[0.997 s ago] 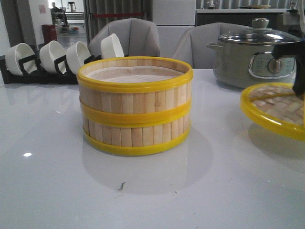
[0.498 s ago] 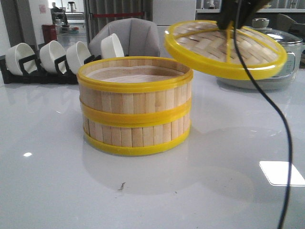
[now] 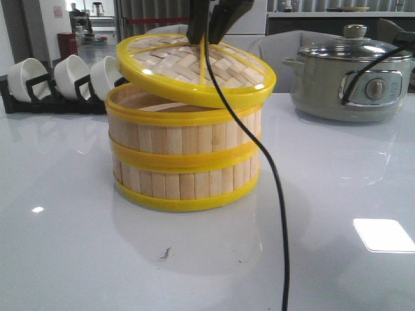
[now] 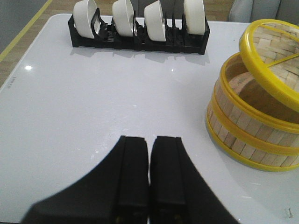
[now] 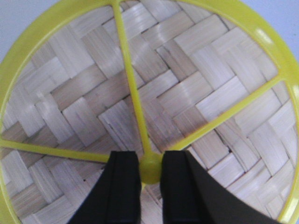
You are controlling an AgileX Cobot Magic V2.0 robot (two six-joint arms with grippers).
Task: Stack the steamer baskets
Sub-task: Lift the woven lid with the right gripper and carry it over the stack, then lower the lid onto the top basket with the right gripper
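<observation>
Centre frame, the steamer baskets (image 3: pixel 185 155) sit stacked on the white table (image 3: pixel 337 194); the right gripper (image 5: pixel 150 168) pinches the knob (image 5: pixel 150 169) of the lid (image 3: pixel 194 68), tilted just above; left gripper (image 4: pixel 149 175) pressed together, holding nothing

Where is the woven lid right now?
In the front view the lid hangs tilted just above the stacked baskets, held at its knob by the right gripper, left of the pot.
</observation>
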